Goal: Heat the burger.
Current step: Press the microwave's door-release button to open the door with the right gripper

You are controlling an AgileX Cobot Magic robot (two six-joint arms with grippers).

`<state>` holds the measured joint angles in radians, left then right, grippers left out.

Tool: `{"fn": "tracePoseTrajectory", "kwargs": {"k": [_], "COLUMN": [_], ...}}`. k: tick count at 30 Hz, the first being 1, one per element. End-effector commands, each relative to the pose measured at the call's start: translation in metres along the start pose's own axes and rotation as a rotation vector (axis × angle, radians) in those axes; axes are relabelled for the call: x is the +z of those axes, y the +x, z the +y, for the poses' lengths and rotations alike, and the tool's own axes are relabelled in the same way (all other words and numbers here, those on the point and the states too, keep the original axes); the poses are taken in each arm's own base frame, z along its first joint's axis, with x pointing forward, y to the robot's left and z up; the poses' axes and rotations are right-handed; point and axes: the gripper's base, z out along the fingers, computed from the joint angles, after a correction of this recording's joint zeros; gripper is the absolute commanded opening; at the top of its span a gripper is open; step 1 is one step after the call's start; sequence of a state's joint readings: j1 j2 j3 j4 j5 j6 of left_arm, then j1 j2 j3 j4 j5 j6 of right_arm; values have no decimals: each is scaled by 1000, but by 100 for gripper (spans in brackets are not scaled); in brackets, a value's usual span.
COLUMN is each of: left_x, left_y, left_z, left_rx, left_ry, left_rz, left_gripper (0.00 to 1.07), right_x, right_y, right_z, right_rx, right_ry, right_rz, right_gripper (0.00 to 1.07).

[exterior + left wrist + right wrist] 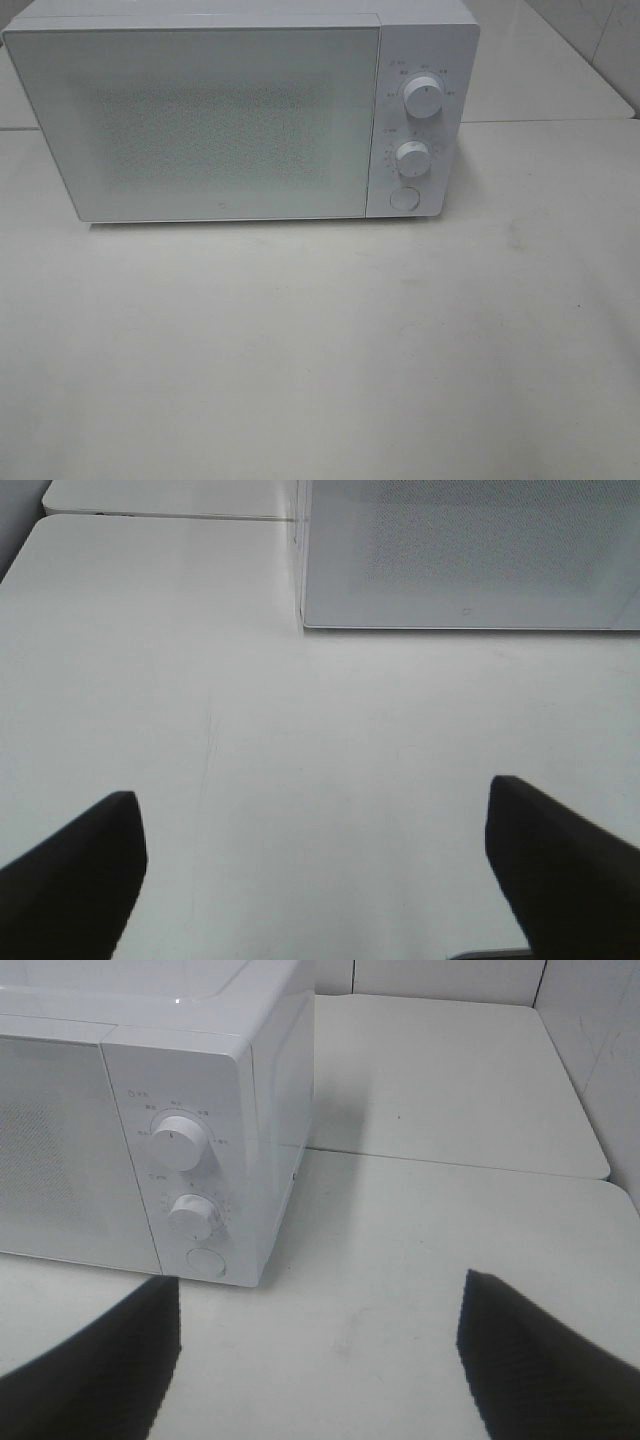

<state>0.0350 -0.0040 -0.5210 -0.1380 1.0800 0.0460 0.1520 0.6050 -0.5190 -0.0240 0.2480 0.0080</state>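
The burger is out of view in every frame. A white microwave [240, 110] stands at the back of the table with its door [200, 120] shut. My left gripper [315, 865] hovers open over bare tabletop in front of the microwave [470, 555], nothing between its dark fingers [75, 870]. My right gripper [315, 1345] is open too, near the microwave's control panel [185, 1190], with nothing held. Neither gripper shows in the exterior high view.
The control panel carries two round knobs [424, 98], [411, 156] and a round button [404, 198]. The white table [320, 350] stretches in front of the microwave. A second table surface [450, 1070] adjoins behind, with a seam between them.
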Motion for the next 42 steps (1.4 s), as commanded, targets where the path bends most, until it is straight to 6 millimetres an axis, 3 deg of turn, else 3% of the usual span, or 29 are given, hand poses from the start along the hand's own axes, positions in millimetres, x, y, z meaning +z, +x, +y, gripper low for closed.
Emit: {"fn": "tracePoseTrajectory", "kwargs": {"k": [1, 13, 20, 30, 42], "left_x": [0, 0, 0, 0, 0], "left_y": [0, 0, 0, 0, 0], "left_z": [0, 0, 0, 0, 0], "left_rx": [-2, -2, -2, -2, -2], "left_ry": [6, 6, 6, 6, 6], "left_rz": [-12, -12, -12, -12, -12], "left_gripper": [84, 84, 84, 84, 84], "right_x": [13, 78, 112, 123, 140], "right_y": [-5, -5, 13, 49, 77], "right_z": [-1, 0, 2, 26, 56], "right_rx": [1, 36, 33, 56, 13], "right_ry": [6, -5, -14, -43, 30], "right_rz": [-21, -51, -75, -244, -250], "right_gripper": [75, 75, 75, 75, 75]}}
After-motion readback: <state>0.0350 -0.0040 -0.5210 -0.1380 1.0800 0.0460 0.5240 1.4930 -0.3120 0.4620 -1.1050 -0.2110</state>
